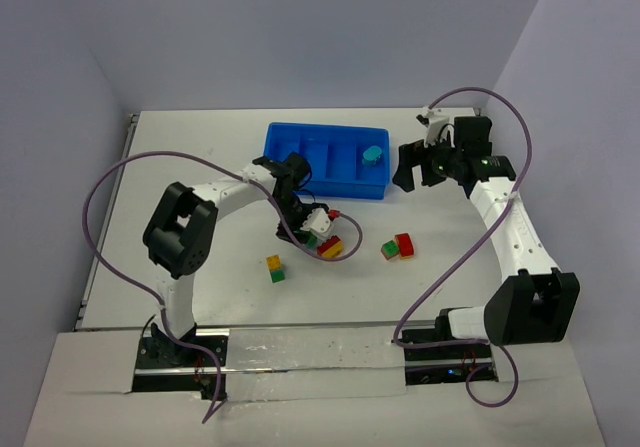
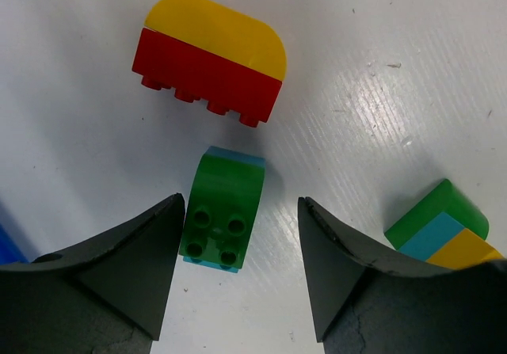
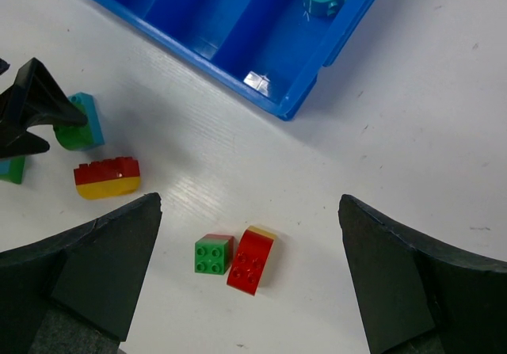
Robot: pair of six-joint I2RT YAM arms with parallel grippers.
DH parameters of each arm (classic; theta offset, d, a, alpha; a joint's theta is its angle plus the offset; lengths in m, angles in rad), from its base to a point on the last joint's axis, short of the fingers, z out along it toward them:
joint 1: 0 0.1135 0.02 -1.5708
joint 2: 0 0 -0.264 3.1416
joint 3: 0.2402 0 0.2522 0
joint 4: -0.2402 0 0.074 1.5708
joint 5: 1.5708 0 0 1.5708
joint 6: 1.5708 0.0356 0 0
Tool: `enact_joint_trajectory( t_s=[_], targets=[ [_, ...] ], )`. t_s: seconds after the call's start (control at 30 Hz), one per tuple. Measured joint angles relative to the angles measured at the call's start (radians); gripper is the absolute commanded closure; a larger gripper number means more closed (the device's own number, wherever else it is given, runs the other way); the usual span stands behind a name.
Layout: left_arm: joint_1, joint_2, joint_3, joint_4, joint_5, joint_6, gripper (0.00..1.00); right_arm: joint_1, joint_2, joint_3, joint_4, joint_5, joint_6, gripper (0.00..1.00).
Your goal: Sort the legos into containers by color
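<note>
Straddling the green-and-teal brick point(image 2: 223, 211) at lower centre, my half-open left gripper point(image 2: 242, 207) should centre so both fingers point(image 2: 142, 267) meet its sides squarely.

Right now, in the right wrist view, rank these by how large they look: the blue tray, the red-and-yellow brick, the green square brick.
1. blue tray, though partly cropped
2. red-and-yellow brick
3. green square brick

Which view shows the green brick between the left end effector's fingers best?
The left wrist view: the green brick lies whole, studs and teal layer clear. The right wrist view shows it small, partly behind a finger. In the top view the left arm mostly hides it.
</note>
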Motion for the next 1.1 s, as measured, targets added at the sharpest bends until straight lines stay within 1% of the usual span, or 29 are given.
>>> enact_joint_trajectory(
  t_s=[0.13,0.17,0.27,0.3,0.37,0.43,0.53,0.63,0.67,0.77,0.9,1.03,1.1],
  targets=[
    [-0.011,0.011,0.005,0.004,-0.025,0.003,0.41,-0.005,0.0,-0.007,-0.003,-0.01,-0.004,0.0],
    [-0.013,0.011,0.006,0.004,-0.032,0.005,0.42,-0.01,0.0,-0.008,-0.003,-0.011,-0.004,0.0],
    [-0.019,0.011,0.006,0.005,-0.049,0.009,0.51,-0.028,0.002,-0.012,-0.002,-0.011,-0.007,0.0],
    [-0.02,0.011,0.006,0.005,-0.054,0.009,0.55,-0.031,0.002,-0.014,-0.002,-0.011,-0.007,0.0],
    [-0.022,0.011,0.006,0.006,-0.063,0.01,0.6,-0.034,0.003,-0.017,-0.003,-0.012,-0.007,0.0],
    [-0.023,0.011,0.006,0.006,-0.067,0.009,0.69,-0.034,0.004,-0.018,-0.003,-0.017,-0.007,0.0],
    [-0.023,0.011,0.006,0.007,-0.069,0.003,0.86,-0.034,0.004,-0.019,-0.002,-0.026,-0.008,0.0],
    [-0.023,0.011,0.018,0.004,-0.071,-0.034,1.0,-0.034,0.004,-0.022,0.002,-0.046,-0.007,0.0],
    [-0.02,0.011,0.03,0.001,-0.064,-0.055,1.0,-0.035,0.004,-0.024,0.003,-0.055,-0.007,0.0],
    [-0.002,-0.004,0.096,0.004,-0.005,-0.169,1.0,-0.035,-0.002,-0.036,0.015,-0.096,-0.003,0.0],
    [0.061,-0.104,0.148,0.064,0.134,-0.416,1.0,-0.034,-0.013,-0.038,0.024,-0.177,-0.002,0.0],
    [0.156,-0.296,0.089,0.241,0.294,-0.749,1.0,-0.02,-0.04,-0.038,0.039,-0.291,-0.003,0.0],
    [0.199,-0.395,0.035,0.336,0.371,-0.921,1.0,0.018,-0.054,-0.035,0.049,-0.349,-0.001,0.0]
  ],
)
